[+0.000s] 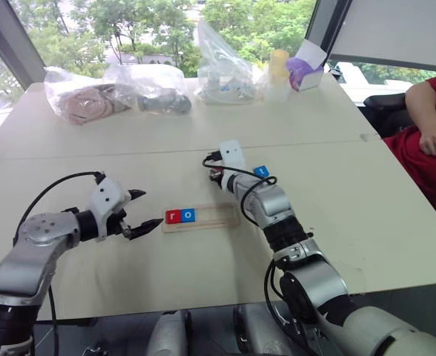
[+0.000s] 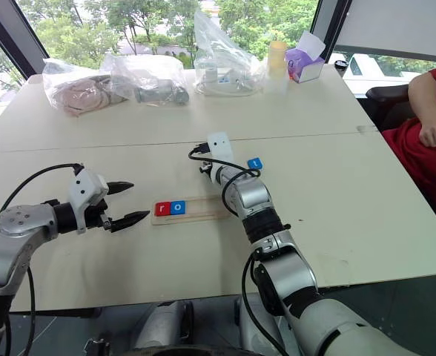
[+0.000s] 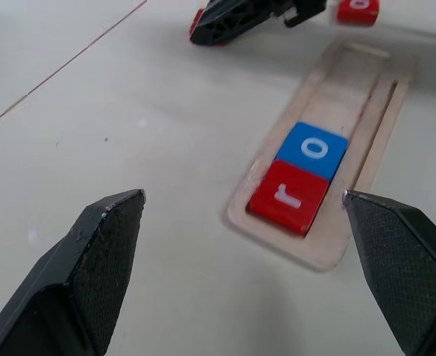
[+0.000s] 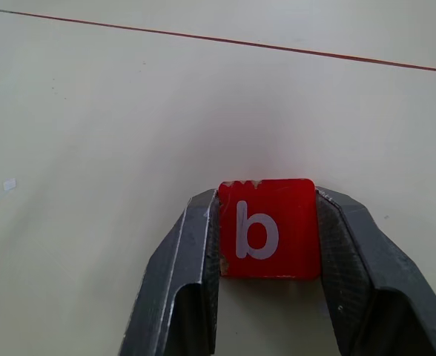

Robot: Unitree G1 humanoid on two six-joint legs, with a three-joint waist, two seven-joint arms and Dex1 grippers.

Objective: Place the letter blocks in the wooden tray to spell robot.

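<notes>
Table (image 1: 92, 252): a pale surface on which the task is laid out; bags and boxes are ranged along its far edge, well apart from the work.
Tray (image 1: 218, 216): a long, shallow light-wood holder with a raised rim, lying flat near the middle of the table, between the two arms.
Progress: two of five places are filled, at the tray's left end; three places are left bare, so the task is judged under half done.
Left gripper (image 1: 139, 211): held just left of the tray, empty, its jaws spread wide.
Right gripper (image 4: 266, 245): lowered to the table beyond the tray, its jaws closed on the b block; the pick-up of the third letter is judged to be in hand.
r block (image 3: 289, 197): red, white letter, seated first in the tray.
o block (image 3: 312, 150): blue, seated second, touching the r block.
b block (image 4: 267, 228): red, flat on the table, pinched at two opposite edges.
t block (image 2: 255, 163): blue, loose on the table beside the right arm.
Second o block (image 3: 358, 10): red, seen loose on the table past the tray's far end.
</notes>
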